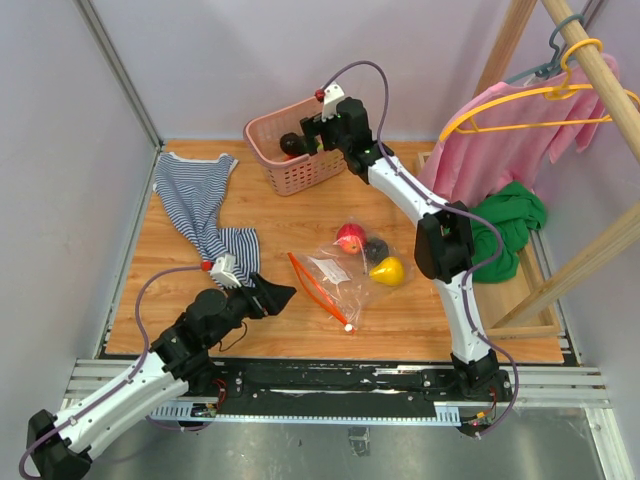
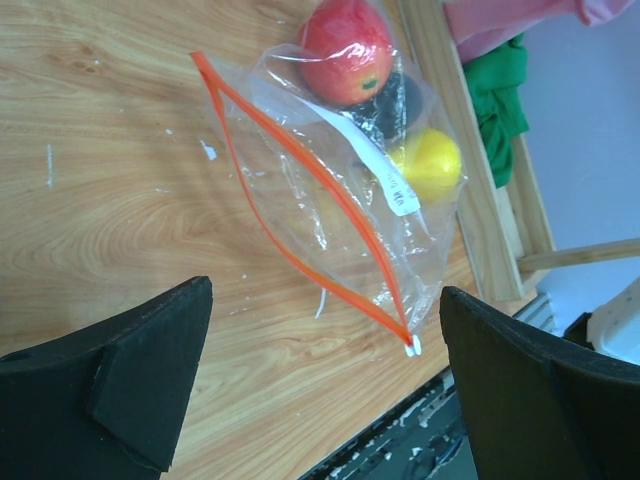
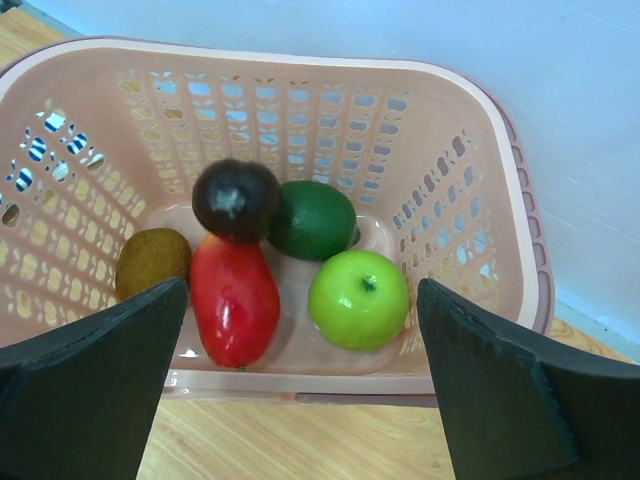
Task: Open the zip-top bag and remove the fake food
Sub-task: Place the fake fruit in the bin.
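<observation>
The zip-top bag (image 1: 330, 278) lies flat on the wooden table, and in the left wrist view (image 2: 330, 200) its orange zip strips are parted. Inside it are a red apple (image 1: 350, 238), a dark piece (image 1: 376, 249) and a yellow fruit (image 1: 387, 270). My left gripper (image 1: 282, 296) is open and empty, just left of the bag's zip edge and low over the table. My right gripper (image 1: 302, 138) is open and empty above the pink basket (image 1: 270, 170). That basket holds a green apple (image 3: 358, 298), a red fruit (image 3: 233, 300), a dark green one (image 3: 312, 218), a dark purple one (image 3: 236, 198) and a brown one (image 3: 150, 262).
A striped cloth (image 1: 200, 205) lies at the left of the table. A pink garment (image 1: 510, 125) hangs on a grey-blue hanger from a wooden rack (image 1: 600, 65) at the right. A green cloth (image 1: 510, 222) lies on the rack's base.
</observation>
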